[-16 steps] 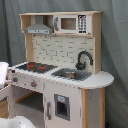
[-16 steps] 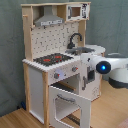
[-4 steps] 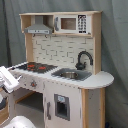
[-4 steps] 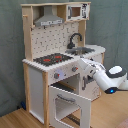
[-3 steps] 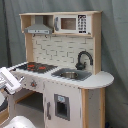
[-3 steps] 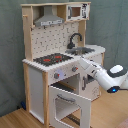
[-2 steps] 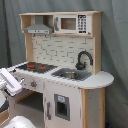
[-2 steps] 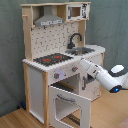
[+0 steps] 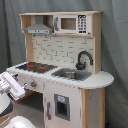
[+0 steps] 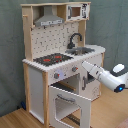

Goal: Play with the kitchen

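Second exterior view: kitchen (image 10: 55, 60) oven door (image 10: 67, 106) hangs open beneath arm (image 10: 102, 76).

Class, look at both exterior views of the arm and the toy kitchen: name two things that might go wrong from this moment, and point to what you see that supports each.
1. The hand sits close to the control panel knobs on the kitchen; pushing forward might scrape or jam against the front.
2. The oven door hangs open right below the arm; a downward move may strike it and strain its hinge.
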`<state>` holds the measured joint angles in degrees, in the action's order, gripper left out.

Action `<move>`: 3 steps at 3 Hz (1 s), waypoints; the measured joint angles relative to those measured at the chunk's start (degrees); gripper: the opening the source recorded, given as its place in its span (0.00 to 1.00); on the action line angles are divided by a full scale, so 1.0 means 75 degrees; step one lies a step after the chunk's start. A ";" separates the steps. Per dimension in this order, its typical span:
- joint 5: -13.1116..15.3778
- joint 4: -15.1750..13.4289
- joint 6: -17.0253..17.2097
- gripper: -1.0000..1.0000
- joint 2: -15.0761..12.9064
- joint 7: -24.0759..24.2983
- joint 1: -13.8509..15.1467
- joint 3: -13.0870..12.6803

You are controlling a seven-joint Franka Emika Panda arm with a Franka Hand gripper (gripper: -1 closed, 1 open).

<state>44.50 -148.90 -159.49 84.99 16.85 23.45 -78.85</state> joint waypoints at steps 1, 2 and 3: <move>0.0001 -0.0293 -0.0562 1.00 0.0000 -0.0274 0.0005 0.0390; 0.0001 -0.0393 -0.0699 1.00 -0.0010 -0.1016 0.0041 0.0790; 0.0001 -0.0618 -0.0937 1.00 -0.0010 -0.1660 0.0059 0.1183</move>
<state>44.51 -153.53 -166.52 84.92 4.40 23.90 -69.98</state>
